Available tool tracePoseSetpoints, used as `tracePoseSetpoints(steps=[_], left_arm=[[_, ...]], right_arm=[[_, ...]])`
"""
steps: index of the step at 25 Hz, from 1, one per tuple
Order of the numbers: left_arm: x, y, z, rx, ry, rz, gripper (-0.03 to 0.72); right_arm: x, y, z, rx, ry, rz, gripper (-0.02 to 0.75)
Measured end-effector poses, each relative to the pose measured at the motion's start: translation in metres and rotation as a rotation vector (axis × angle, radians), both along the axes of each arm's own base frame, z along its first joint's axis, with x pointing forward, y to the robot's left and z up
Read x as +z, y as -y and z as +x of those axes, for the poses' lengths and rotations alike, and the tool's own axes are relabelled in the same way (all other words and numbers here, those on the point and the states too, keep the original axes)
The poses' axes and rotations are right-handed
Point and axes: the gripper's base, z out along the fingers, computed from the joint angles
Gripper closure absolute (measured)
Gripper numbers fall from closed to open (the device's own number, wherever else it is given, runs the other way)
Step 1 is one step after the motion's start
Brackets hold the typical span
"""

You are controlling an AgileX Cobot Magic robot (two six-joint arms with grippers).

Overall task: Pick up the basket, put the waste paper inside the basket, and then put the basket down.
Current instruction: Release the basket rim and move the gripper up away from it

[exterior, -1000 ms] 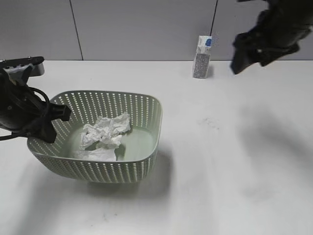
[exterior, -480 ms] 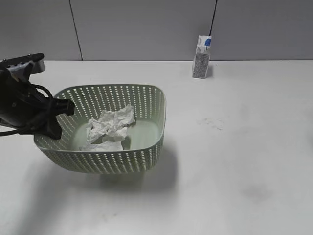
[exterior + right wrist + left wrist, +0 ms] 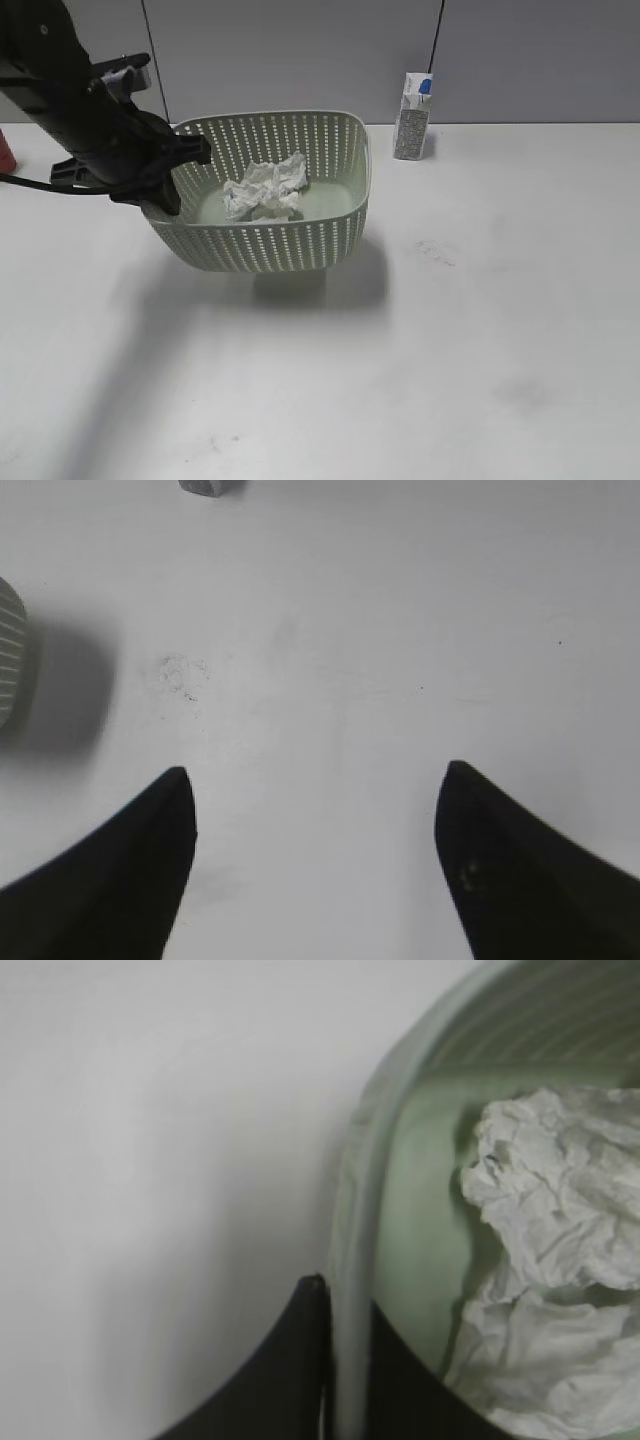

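Observation:
The pale sage-green basket [image 3: 290, 245] hangs tilted above the white table, held by its left rim. My left gripper [image 3: 170, 180] is shut on that rim; the left wrist view shows the rim [image 3: 365, 1230] pinched between the two black fingers [image 3: 345, 1310]. Crumpled white waste paper [image 3: 265, 188] lies inside the basket and also shows in the left wrist view [image 3: 550, 1260]. My right gripper [image 3: 315, 780] is open and empty above bare table; it is out of the exterior view. A sliver of the basket [image 3: 8, 650] shows at that view's left edge.
An upright white-grey carton with a blue mark [image 3: 414, 115] stands at the back of the table by the grey wall. A red object [image 3: 5, 152] peeks in at the far left edge. The basket casts a shadow [image 3: 320, 285] on the table.
My left gripper has carried the basket with the paper in it to the right, toward the back. The right arm, seen a second ago at top right, has left the exterior view.

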Motion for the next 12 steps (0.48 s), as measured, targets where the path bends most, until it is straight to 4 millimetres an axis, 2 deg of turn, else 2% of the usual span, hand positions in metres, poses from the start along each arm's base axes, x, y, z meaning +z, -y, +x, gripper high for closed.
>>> tracePoseSetpoints(steps=[3,7,9,11,12], left_arm=[[-0.017,0.001,0.007,0.004,-0.021,0.030,0.685],[-0.028,0.001,0.012,0.005,-0.006,0.044,0.664],[-0.028,0.001,0.013,0.009,0.012,0.041,0.607],[-0.027,0.002,0.015,0.012,0.024,0.037,0.507],[-0.026,0.002,0.016,0.015,0.031,0.034,0.435]], right_arm=[[0.009,-0.003,-0.025,0.003,0.041,0.004,0.147],[0.000,-0.006,-0.063,0.004,0.046,0.004,0.147],[-0.012,-0.007,-0.082,0.002,0.042,0.005,0.147],[-0.024,-0.008,-0.097,-0.005,0.057,0.005,0.147],[-0.031,-0.008,-0.104,-0.010,0.066,0.006,0.148]])
